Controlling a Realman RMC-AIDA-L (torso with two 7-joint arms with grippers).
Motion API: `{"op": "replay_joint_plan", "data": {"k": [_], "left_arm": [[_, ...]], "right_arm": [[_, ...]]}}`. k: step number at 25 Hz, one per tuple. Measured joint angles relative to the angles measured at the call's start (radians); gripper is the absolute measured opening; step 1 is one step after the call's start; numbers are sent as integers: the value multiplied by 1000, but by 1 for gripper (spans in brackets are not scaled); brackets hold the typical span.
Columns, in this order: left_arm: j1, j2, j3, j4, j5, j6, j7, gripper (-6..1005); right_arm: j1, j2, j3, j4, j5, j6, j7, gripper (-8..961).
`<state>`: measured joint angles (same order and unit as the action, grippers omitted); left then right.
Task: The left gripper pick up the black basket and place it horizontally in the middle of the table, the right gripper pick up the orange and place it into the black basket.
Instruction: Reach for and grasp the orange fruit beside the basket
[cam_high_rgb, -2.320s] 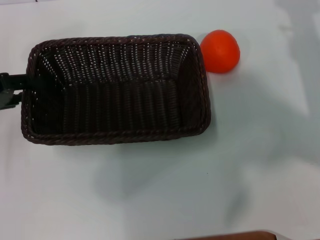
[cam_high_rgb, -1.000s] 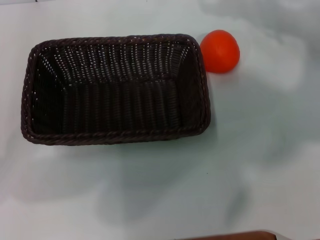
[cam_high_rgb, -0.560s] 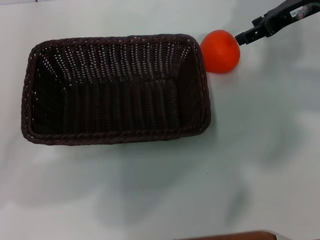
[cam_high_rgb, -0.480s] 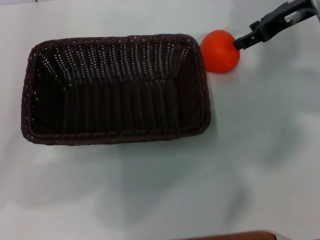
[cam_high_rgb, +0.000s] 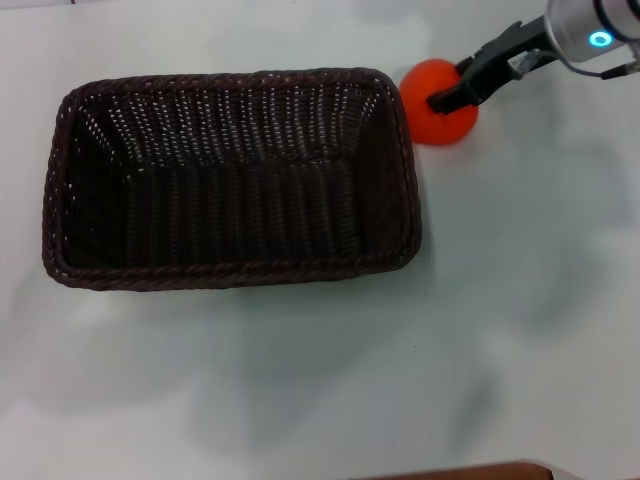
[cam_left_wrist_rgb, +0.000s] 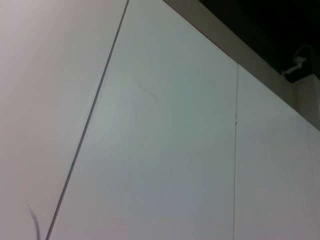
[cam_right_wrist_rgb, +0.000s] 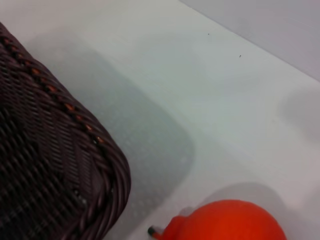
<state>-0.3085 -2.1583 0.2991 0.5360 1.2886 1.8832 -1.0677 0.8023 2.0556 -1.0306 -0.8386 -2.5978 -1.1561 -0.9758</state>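
pale table (cam_high_rgb: 300, 380), black basket (cam_high_rgb: 230, 175), orange (cam_high_rgb: 432, 85) beside it

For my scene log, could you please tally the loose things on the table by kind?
Basket: 1, the black basket, empty.
Fruit: 1, the orange, on the table beside the basket's right end, with the right hand at it.
Total: 2.

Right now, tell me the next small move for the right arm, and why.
Probably lower and close the right claw around the round glossy orange fruit. Its fingers sit over the fruit, which rests on the pale table beside the empty dark woven rectangular basket.
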Motion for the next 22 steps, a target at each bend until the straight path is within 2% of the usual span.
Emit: {"op": "replay_joint_plan", "data": {"k": [5, 11, 16, 19, 22], "left_arm": [[2, 0, 0, -1, 0, -4, -1, 598], [3, 1, 2, -15, -1, -7, -1, 598], [1, 2, 2, -19, -2, -7, -1, 598], [3, 1, 0, -20, -6, -7, -1, 598], [4, 1, -1, -21, -7, -7, -1, 598]], "right_arm": [[7, 20, -12, 40, 5, 53, -34, 623], [9, 23, -6, 47, 8, 52, -47, 555], [4, 24, -5, 47, 9, 53, -47, 359], [-1, 23, -3, 46, 19, 56, -47, 202], [-10, 12, 9, 40, 54, 55, -52, 170]]}}
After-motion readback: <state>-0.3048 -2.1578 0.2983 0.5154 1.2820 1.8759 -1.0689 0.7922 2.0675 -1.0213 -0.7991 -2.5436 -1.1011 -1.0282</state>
